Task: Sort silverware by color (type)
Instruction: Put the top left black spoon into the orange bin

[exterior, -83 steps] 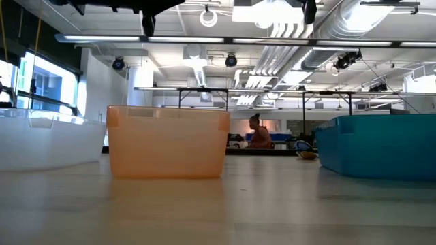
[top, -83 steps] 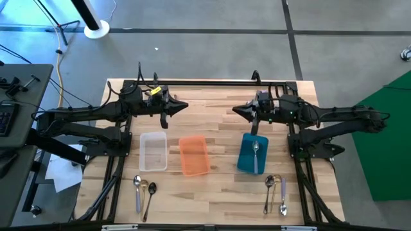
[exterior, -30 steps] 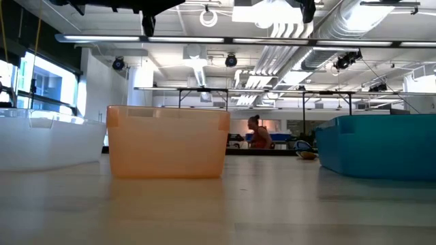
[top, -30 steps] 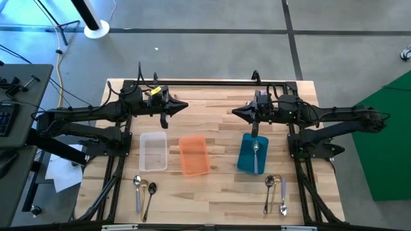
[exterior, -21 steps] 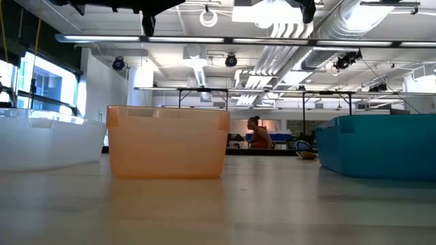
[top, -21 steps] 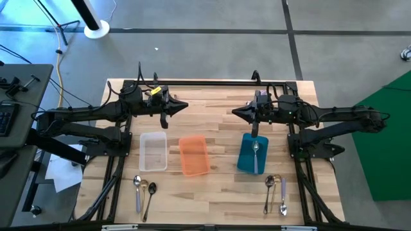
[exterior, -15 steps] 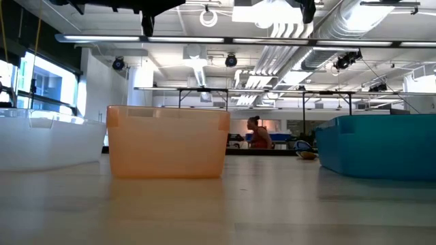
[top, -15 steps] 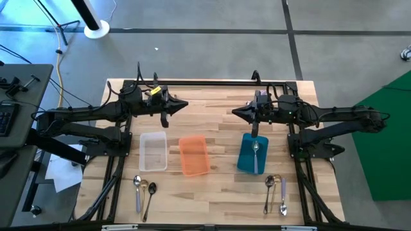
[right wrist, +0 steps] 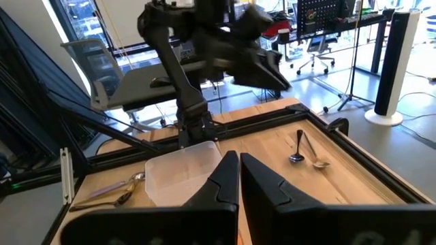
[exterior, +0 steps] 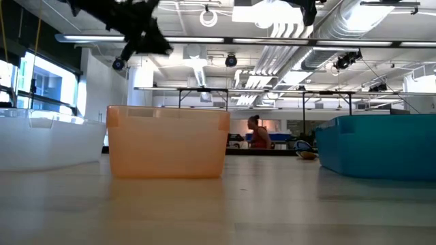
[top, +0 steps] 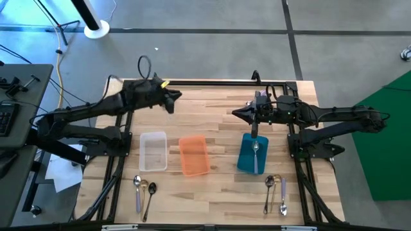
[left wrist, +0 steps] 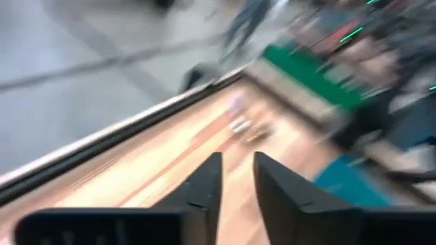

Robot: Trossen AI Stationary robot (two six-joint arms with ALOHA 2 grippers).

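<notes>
Slim spoons lie flat on the wooden table in four clusters, one near each corner (top: 144,190). One silver spoon (top: 255,153) lies inside the blue tray (top: 244,162). My left gripper (top: 178,95) hovers high over the far left part of the table. In the blurred left wrist view, the left gripper (left wrist: 237,178) is open with nothing between its fingers. My right gripper (top: 234,113) hangs in the air just beyond the blue tray's far end. In its wrist view, the right gripper (right wrist: 238,163) is shut and empty.
A clear tray (top: 153,152) and an orange tray (top: 193,155) stand side by side with the blue tray across the middle of the table. Black frame rails (top: 212,82) run along the table's edges. Wood with some spoons on it lies between the trays and the far rail. A person (exterior: 257,133) shows far back in the room.
My left gripper has swung toward the table's far edge and slightly toward its left edge. It has also tipped, so its fingers slant lower in the low view. My right gripper, the spoons and the trays have stayed where they were.
</notes>
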